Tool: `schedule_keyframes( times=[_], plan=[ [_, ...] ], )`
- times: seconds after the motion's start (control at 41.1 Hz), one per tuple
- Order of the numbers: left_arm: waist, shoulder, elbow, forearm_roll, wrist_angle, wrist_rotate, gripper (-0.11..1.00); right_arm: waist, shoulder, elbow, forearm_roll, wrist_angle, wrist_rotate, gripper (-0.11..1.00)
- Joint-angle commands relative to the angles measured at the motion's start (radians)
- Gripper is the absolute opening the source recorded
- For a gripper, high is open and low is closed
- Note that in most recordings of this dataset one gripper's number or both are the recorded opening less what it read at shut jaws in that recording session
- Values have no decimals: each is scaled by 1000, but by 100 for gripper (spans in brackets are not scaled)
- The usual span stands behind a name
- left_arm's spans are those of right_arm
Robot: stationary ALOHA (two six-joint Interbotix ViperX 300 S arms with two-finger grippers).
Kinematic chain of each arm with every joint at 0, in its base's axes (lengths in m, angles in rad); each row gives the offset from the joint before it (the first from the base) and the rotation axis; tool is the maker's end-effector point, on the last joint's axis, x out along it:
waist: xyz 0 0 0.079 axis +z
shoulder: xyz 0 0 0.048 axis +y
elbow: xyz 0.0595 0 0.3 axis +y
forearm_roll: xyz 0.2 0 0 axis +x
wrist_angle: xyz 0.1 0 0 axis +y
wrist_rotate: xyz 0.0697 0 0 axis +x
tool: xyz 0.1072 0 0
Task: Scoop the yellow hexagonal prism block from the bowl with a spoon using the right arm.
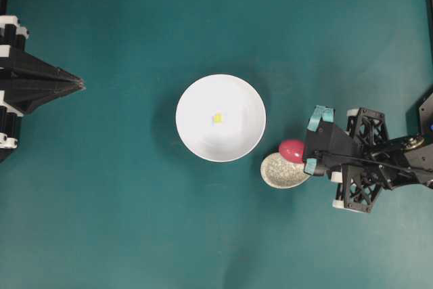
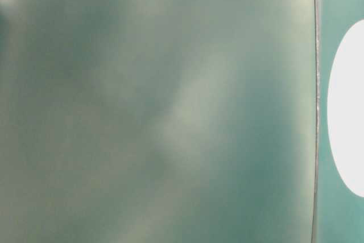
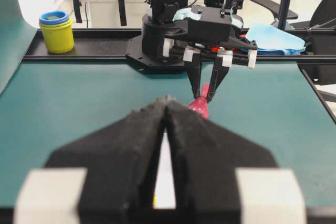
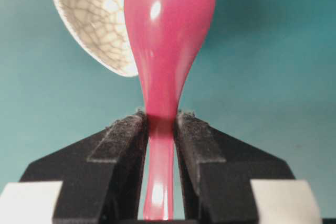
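Overhead: right gripper (image 1: pixel 315 141) holds the spoon (image 1: pixel 292 150) over the rest (image 1: pixel 281 171), at 4 o'clock from the bowl (image 1: pixel 196 103); block (image 1: pixel 218 118) lies at bowl centre. Left wrist: left gripper (image 3: pixel 167 109) is closed, idle. Right wrist: fingers (image 4: pixel 123 145) clamp the handle. Transport step; next, carry toward 10 o'clock and dip.

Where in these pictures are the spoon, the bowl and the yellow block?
spoon (image 4: pixel 170 40): right wrist view, on the glossy scoop.
bowl (image 1: pixel 203 99): overhead view, on the inner wall, upper left.
yellow block (image 1: pixel 218 118): overhead view, on its top face.
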Motion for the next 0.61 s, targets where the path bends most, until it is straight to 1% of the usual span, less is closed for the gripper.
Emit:
schedule_keyframes(
  times=[0.0, 0.097, 0.267, 0.365, 0.462, 0.584],
  plan=[
    [0, 8, -29, 3, -11, 0, 6, 3, -8, -25, -15, 31, -3, 24],
    [0, 8, -29, 3, -11, 0, 6, 11, -6, -28, -41, 51, -5, 24],
    [0, 8, -29, 3, -11, 0, 6, 46, -3, -31, -110, 52, -14, 24],
    [0, 8, -29, 2, -11, 0, 6, 60, -3, -31, -127, 54, -29, 25],
    [0, 9, -29, 3, -11, 0, 6, 60, -2, -31, -127, 57, -46, 24],
    [0, 8, -29, 3, -12, 0, 6, 61, 2, -32, -140, 64, -66, 24]
  ],
)
